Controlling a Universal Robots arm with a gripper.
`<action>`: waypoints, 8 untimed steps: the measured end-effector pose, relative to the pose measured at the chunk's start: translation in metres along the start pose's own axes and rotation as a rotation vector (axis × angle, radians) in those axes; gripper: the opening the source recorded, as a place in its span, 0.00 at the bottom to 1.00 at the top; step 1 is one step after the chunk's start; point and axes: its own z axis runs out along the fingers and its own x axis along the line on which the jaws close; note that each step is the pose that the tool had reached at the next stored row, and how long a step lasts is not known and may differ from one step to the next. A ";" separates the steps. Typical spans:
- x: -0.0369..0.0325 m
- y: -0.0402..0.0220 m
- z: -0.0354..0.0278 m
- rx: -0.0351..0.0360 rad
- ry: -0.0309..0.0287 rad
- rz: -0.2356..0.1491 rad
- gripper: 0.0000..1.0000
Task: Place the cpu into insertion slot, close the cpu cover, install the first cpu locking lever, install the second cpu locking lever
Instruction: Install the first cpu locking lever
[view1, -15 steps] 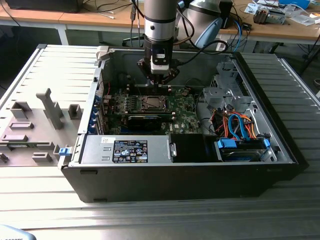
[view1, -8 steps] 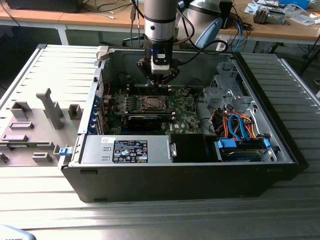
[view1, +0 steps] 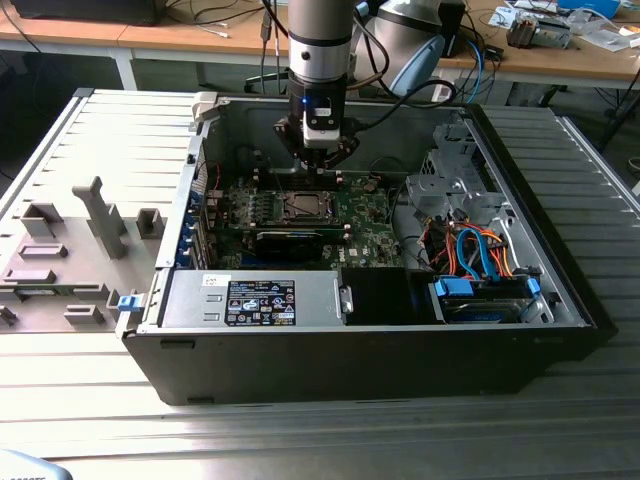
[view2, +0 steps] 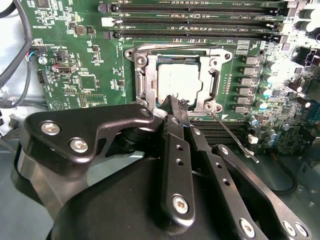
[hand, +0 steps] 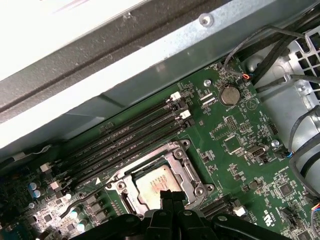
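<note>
The tool (view2: 172, 104), fingers shut together and empty, has its tips at the edge of the chip (view2: 177, 81) in its socket (view2: 141, 75).

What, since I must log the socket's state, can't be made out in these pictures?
Chip, near edge: the tool covers it in both wrist views.
Tool tip touching the chip or just above it: cannot tell in either wrist view.
Socket in the exterior view: too small to tell whether anything is latched.
</note>
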 end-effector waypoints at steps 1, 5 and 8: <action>0.0000 0.0000 0.0000 -0.0001 0.0000 -0.001 0.11; 0.0000 0.0000 0.0000 -0.0003 -0.0001 -0.007 0.11; 0.0000 0.0000 0.0000 -0.0005 -0.0001 -0.013 0.11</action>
